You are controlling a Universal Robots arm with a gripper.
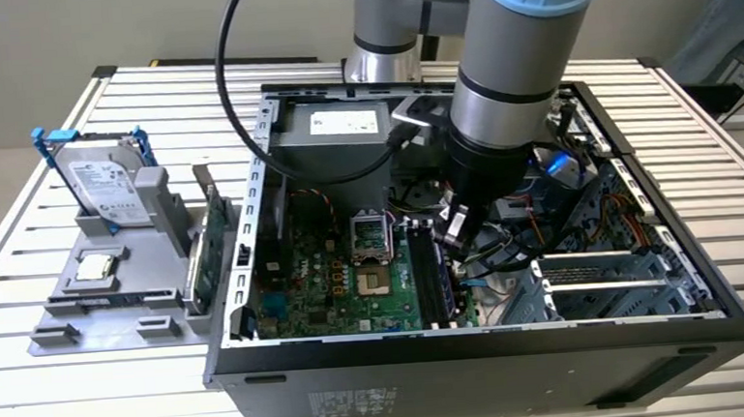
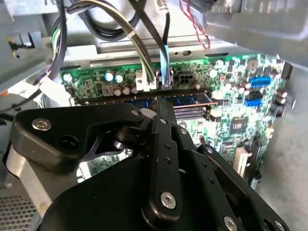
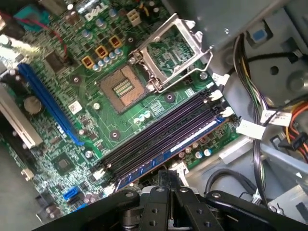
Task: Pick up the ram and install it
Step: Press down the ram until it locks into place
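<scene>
The ram (image 3: pixel 168 149), judged light, stiff and fragile, lies along the outermost motherboard slot, not held by the closed hand (image 3: pixel 166 175).

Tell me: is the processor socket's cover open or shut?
Open. In the first wrist view the metal cover is swung up off the socket, baring its contacts.

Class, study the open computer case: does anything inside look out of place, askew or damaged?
The CPU socket sits empty, its metal load plate swung up open. The ram lies straight along the outermost slot under the gripper; whether it is fully seated cannot be told. Nothing looks damaged.
</scene>
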